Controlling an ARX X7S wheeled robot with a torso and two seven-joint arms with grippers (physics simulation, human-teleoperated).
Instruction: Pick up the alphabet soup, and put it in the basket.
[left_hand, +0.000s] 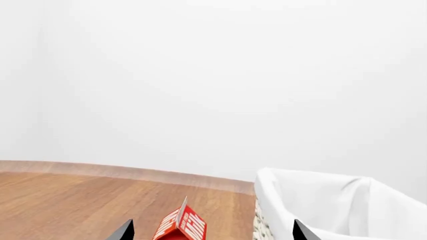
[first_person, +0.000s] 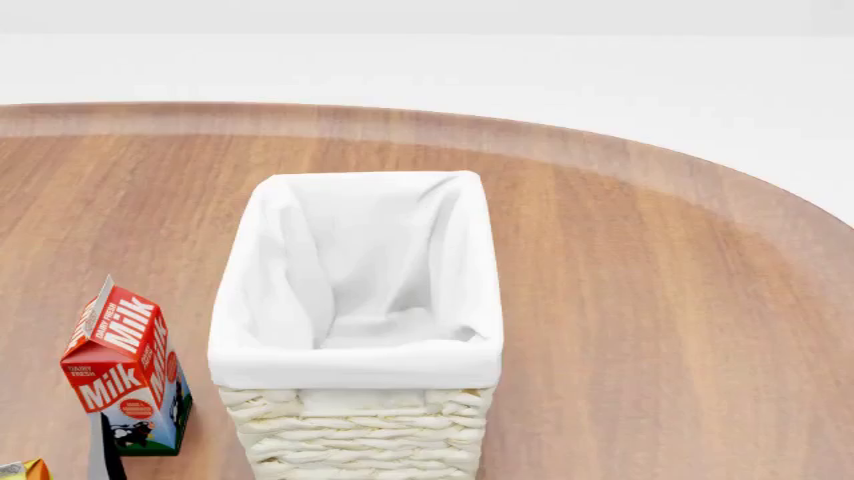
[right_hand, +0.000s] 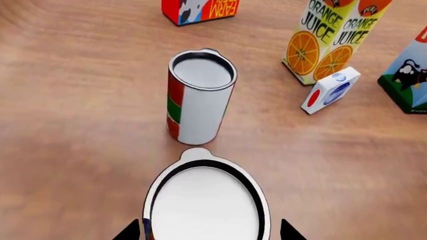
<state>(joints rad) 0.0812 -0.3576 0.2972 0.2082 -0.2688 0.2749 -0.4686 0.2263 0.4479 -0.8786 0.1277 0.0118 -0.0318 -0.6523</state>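
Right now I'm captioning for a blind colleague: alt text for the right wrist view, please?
A large silver-lidded can sits close under the right gripper, between its dark fingertips. Beyond it on the wooden table stands an upright can with red and green on its label, an orange juice carton and a small white box.

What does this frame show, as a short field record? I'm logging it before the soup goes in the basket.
basket: upright, only lining inside
milk carton: upright, left of basket
near can: between right gripper fingertips; grip unclear
far can: upright, untouched
orange juice: upright, beside small white box
left gripper: open, holding nothing
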